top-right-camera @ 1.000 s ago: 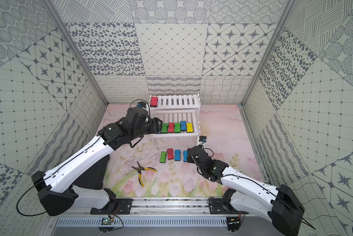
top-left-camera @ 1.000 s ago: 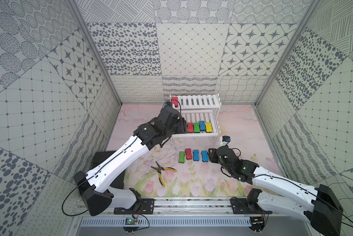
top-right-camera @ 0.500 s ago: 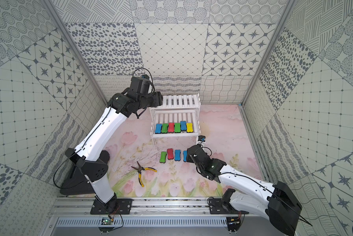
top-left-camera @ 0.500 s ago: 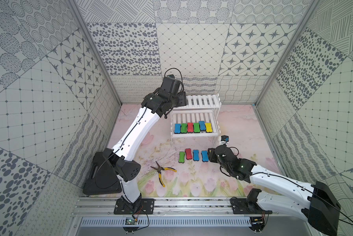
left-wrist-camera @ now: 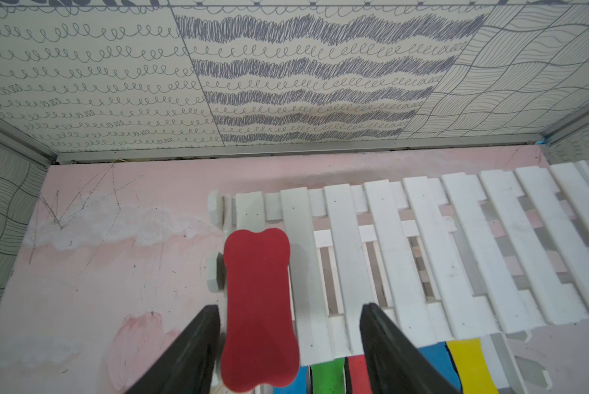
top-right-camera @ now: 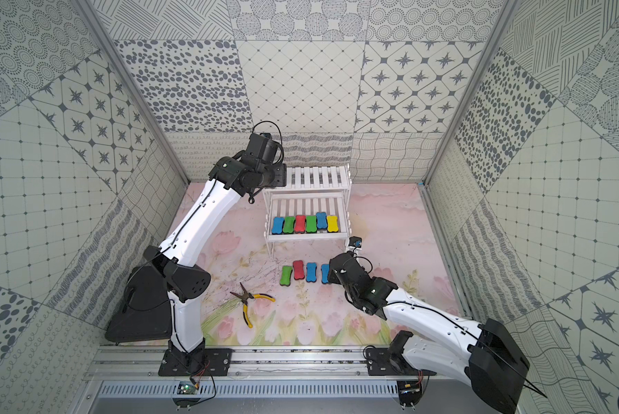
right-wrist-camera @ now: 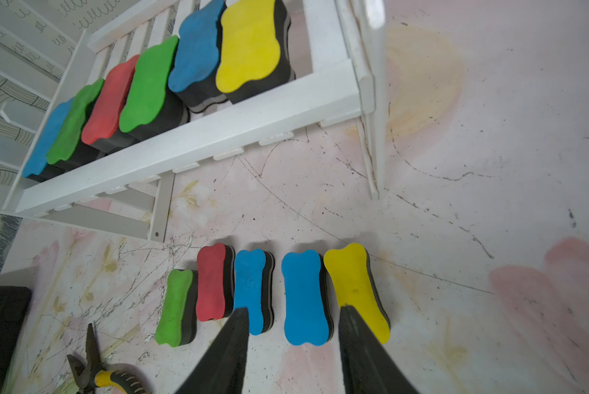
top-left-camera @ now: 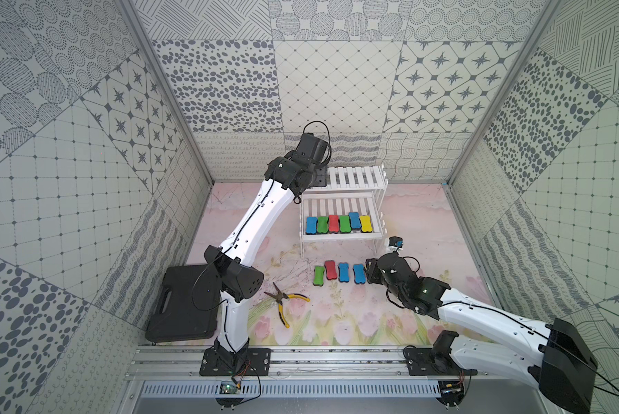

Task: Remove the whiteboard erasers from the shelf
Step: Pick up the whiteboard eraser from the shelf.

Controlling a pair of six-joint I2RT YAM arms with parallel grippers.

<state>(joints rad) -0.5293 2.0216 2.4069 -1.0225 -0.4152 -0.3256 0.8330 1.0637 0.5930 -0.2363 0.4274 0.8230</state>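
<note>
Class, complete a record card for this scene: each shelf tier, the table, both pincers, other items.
Upper tier: red eraser, alone at one end of the shelf
Lower tier: lower-tier row, six: blue, green, red, green, blue, yellow
On the table: table row, five: green, red, blue, blue, yellow
Left arm: left pincer open, astride the red eraser
Right arm: right pincer open above the table row
Other: pliers, black case
</note>
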